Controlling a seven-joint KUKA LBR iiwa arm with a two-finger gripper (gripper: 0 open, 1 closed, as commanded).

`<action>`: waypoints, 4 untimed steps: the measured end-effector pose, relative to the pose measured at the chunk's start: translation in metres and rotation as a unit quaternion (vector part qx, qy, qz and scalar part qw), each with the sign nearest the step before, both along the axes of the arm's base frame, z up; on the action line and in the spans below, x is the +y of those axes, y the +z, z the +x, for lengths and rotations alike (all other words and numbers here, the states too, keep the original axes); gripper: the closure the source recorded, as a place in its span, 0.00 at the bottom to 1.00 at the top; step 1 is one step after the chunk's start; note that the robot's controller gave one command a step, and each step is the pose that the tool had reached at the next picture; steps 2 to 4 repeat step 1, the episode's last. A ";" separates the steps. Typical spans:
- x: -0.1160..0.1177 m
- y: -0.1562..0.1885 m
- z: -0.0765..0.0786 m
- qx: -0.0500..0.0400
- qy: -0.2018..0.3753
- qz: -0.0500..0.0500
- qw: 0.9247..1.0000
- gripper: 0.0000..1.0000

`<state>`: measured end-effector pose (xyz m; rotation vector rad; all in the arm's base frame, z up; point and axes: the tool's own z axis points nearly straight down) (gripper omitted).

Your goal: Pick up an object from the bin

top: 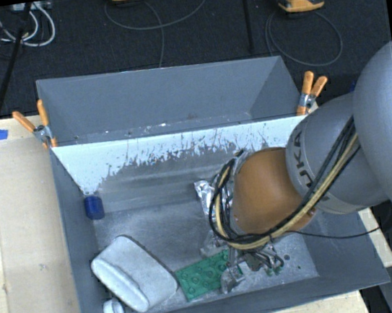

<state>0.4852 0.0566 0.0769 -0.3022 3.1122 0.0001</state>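
Beside the jaws, flat studded green plate (pixel 203 276)

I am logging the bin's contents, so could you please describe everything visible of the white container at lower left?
The white container is a rounded, flattish oblong, plastic by its look. It lies flat and slanted on the bin floor, lower left. A green studded plate seems to meet its right end; a small white cap lies beside its lower end.

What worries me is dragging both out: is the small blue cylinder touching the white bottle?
Apart. The camera view shows bare grey floor between the small blue cylinder by the left wall and the white bottle nearer the front.
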 end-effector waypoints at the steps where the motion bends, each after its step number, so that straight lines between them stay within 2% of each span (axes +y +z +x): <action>1: 0.001 0.054 0.001 0.005 0.002 -0.001 1.000 1.00; 4: 0.001 0.054 0.001 0.005 0.002 -0.001 1.000 1.00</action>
